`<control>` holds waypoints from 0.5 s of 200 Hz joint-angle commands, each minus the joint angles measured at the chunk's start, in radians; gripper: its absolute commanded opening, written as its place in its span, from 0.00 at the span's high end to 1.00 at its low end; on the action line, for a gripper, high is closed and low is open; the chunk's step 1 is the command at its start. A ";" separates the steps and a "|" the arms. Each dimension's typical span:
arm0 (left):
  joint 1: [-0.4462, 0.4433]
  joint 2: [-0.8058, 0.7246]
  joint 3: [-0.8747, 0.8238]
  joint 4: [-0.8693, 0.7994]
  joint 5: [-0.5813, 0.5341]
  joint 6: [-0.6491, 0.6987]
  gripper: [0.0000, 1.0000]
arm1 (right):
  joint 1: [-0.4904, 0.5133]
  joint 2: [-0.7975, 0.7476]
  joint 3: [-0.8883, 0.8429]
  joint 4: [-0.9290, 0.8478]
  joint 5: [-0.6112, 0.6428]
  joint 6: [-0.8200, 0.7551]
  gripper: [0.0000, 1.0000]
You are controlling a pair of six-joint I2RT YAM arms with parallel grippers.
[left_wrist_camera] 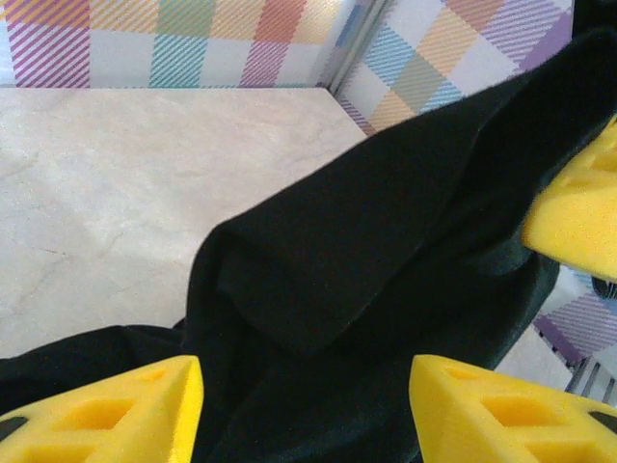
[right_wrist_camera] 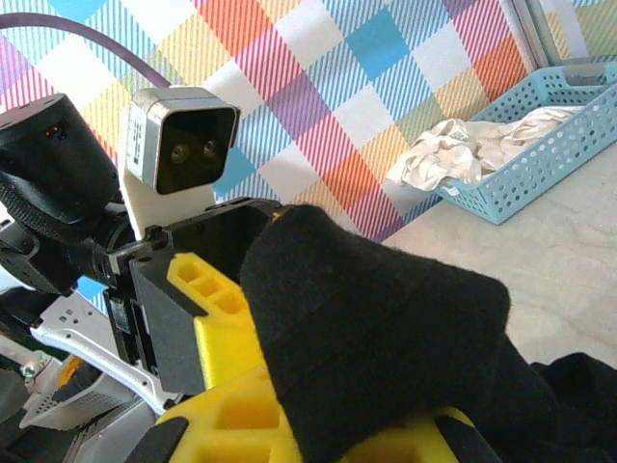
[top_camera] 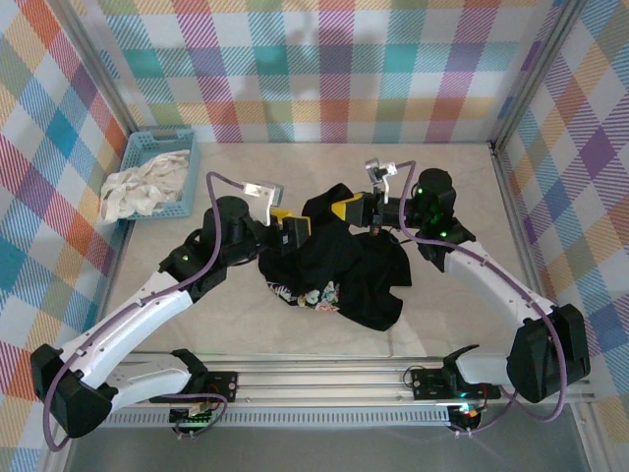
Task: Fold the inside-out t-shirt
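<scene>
Rail [top_camera: 324,379], then black t-shirt [top_camera: 354,280] on pale marbled table [top_camera: 314,162] (plaid walls [top_camera: 324,69] around).

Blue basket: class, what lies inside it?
A crumpled white-cream cloth lies inside the blue basket, nearly filling it. It covers the floor, so anything beneath cannot be seen.

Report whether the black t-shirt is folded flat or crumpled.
Crumpled: the black t-shirt lies in an irregular heap on the table, its far edge raised.
</scene>
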 commanded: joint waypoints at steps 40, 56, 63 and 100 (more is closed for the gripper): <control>-0.018 0.115 0.118 -0.046 0.023 0.115 0.37 | 0.011 0.004 0.011 0.013 -0.026 -0.038 1.00; -0.020 0.156 0.149 -0.067 -0.003 0.136 0.34 | 0.013 0.002 0.011 0.009 -0.030 -0.039 1.00; -0.020 0.173 0.164 -0.074 -0.029 0.138 0.35 | 0.012 0.001 0.011 0.004 -0.031 -0.044 1.00; -0.020 0.221 0.216 -0.072 -0.063 0.169 0.67 | 0.012 -0.024 0.013 -0.084 -0.010 -0.116 1.00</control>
